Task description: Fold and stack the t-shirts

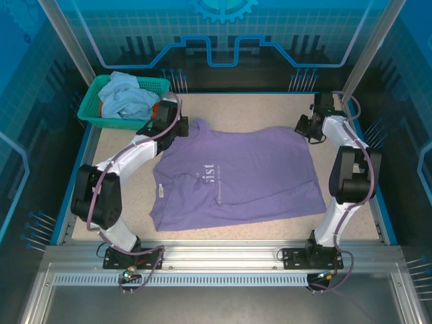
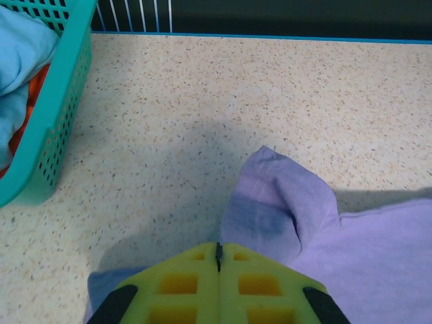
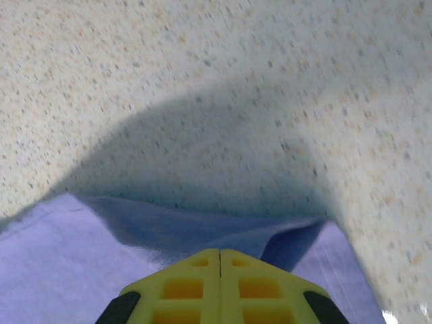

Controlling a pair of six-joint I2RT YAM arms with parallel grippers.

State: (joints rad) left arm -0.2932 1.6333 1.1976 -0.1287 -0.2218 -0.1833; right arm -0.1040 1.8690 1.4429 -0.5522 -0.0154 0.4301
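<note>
the lavender t-shirt lay on the surface with its far edge held up; left fingers were pinched shut on its far-left sleeve, right fingers on its far-right corner. light-blue t-shirt and orange t-shirt lay in the teal basket, so nearly everything was left to do

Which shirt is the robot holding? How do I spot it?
Look at the speckled table between the two arms. The purple t-shirt lies there, its far corners held up by the left pincer and right pincer. Unlike the light-blue shirt bunched in the teal basket, it has small white lettering.
</note>
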